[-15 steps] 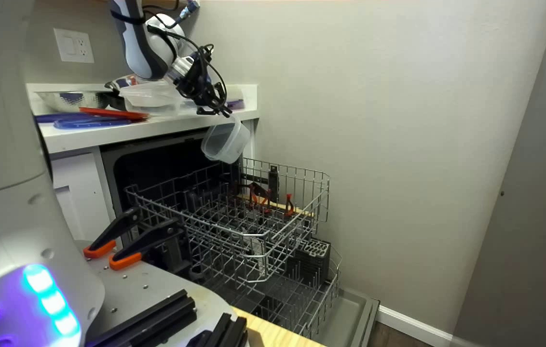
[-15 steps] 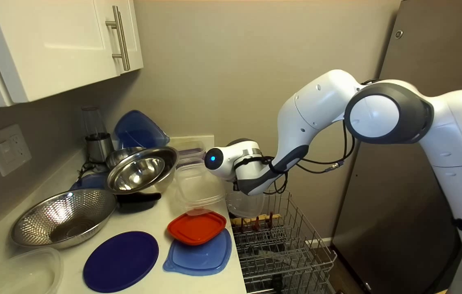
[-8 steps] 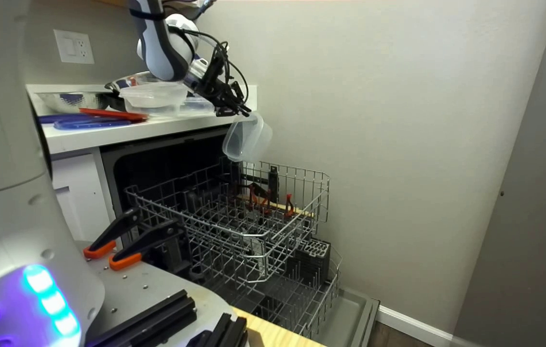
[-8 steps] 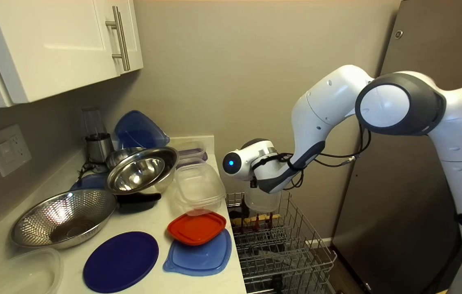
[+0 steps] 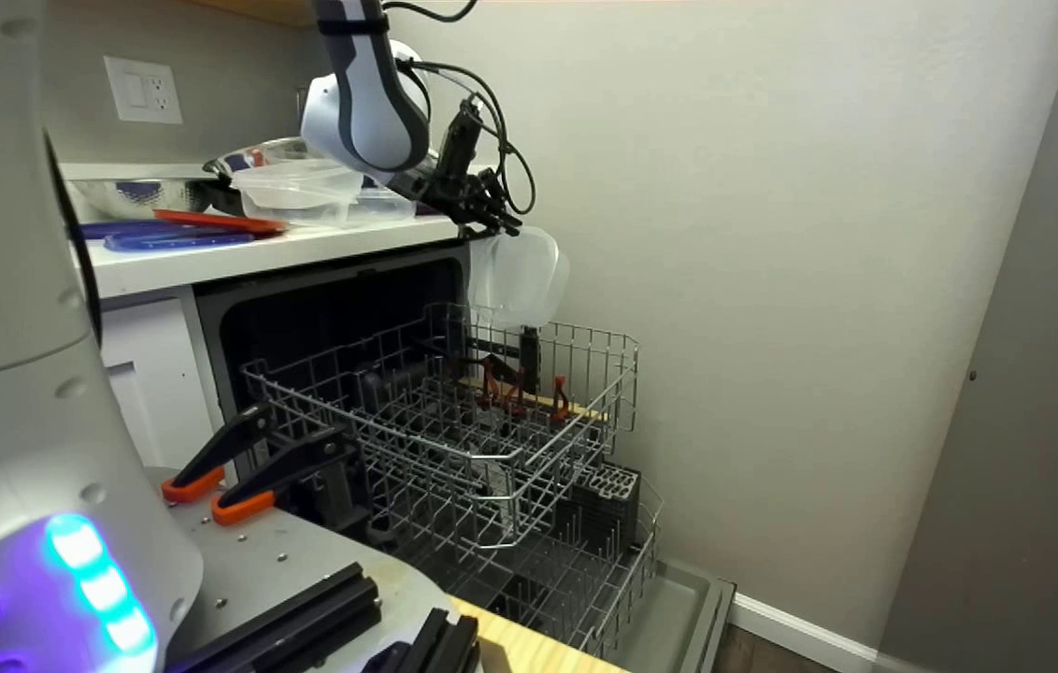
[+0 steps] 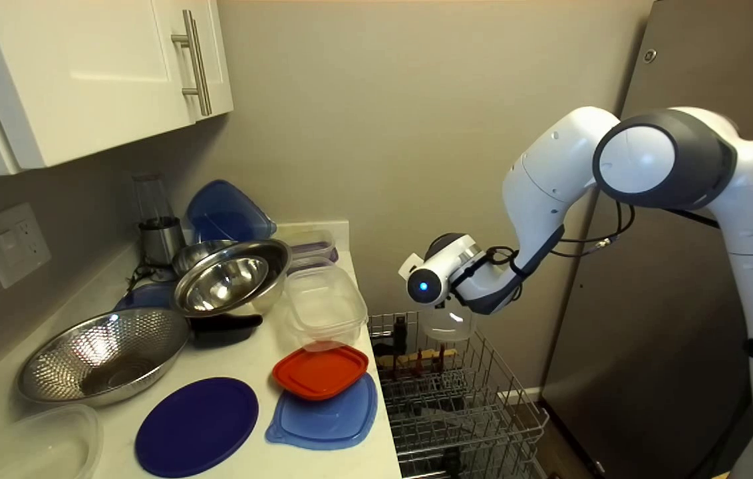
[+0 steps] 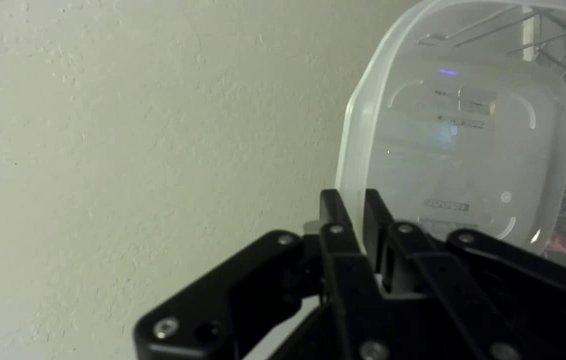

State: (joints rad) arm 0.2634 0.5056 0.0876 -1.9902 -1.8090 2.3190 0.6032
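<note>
The hand [image 7: 353,205] grips a clear tub [image 5: 529,280] by its rim, tilted above the upper rack [image 5: 495,457]. This looks like the carrying step; the next move probably calls for careful lowering.

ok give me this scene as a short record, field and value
gripper: shut on the rim of a clear tub
tub pose: tilted, above the rack
tub touching rack: can't tell
rack: pulled out, small red items inside
counter: metal bowls, more clear tubs, dark blue lid, red lid partly over light blue lid
</note>
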